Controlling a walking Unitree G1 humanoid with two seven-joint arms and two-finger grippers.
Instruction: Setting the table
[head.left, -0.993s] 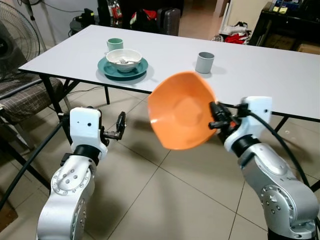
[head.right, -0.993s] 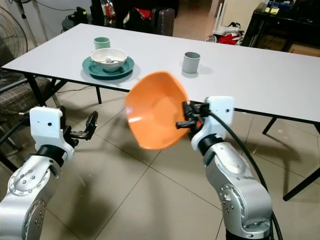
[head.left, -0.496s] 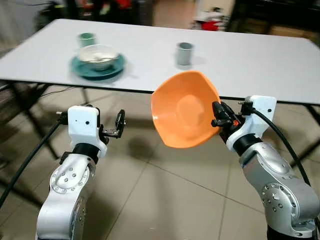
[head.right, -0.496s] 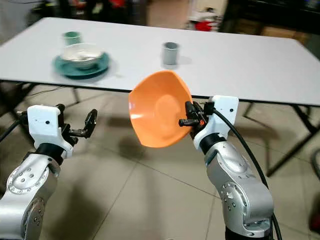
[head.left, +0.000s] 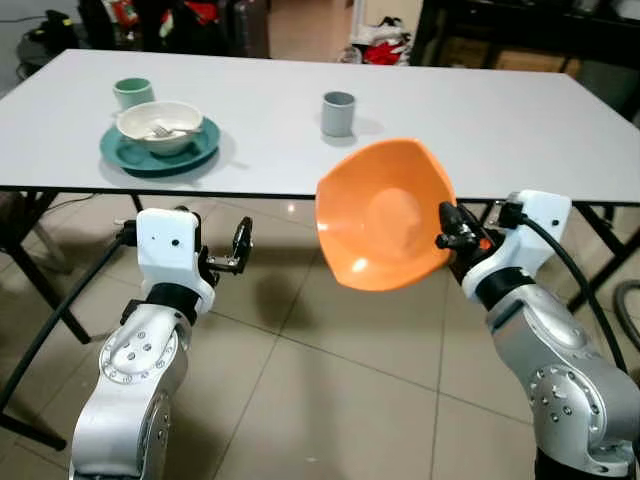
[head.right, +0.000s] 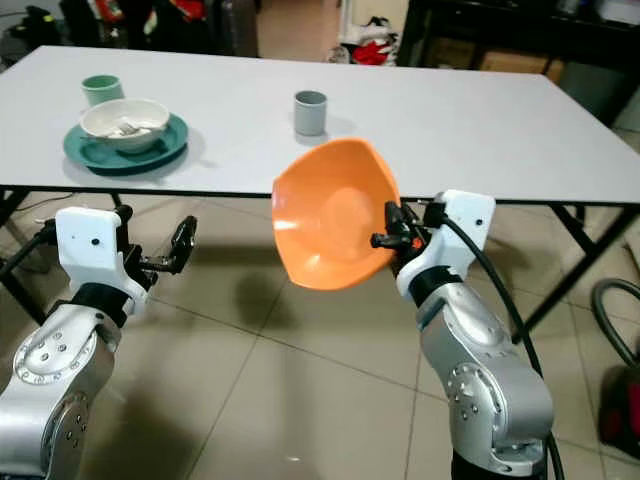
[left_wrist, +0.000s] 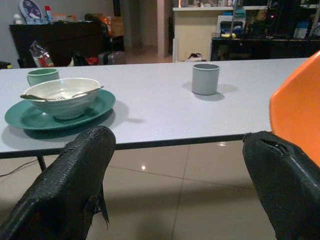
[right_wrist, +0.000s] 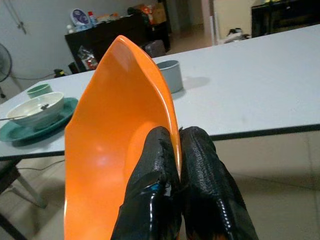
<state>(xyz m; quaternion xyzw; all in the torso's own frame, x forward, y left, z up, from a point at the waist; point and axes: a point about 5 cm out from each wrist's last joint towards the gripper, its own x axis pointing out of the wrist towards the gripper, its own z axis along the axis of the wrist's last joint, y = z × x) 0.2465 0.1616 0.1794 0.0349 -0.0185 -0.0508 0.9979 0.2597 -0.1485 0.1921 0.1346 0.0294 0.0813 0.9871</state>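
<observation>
An orange plate is held on edge in front of the white table, its rim pinched by my right gripper, which is shut on it. In the right wrist view both black fingers clamp the orange plate's rim. My left gripper is open and empty, raised before the table's near edge. On the table stand a teal plate carrying a white bowl with a spoon, a green cup behind it, and a grey cup further right.
The table's black legs stand on a tiled floor. Dark furniture and red bags line the far wall. A grey hose lies on the floor at the right.
The camera has swung right and steadied, so the table setting now sits further left. My right gripper still holds the orange plate, slightly further right. The left gripper has not changed.
</observation>
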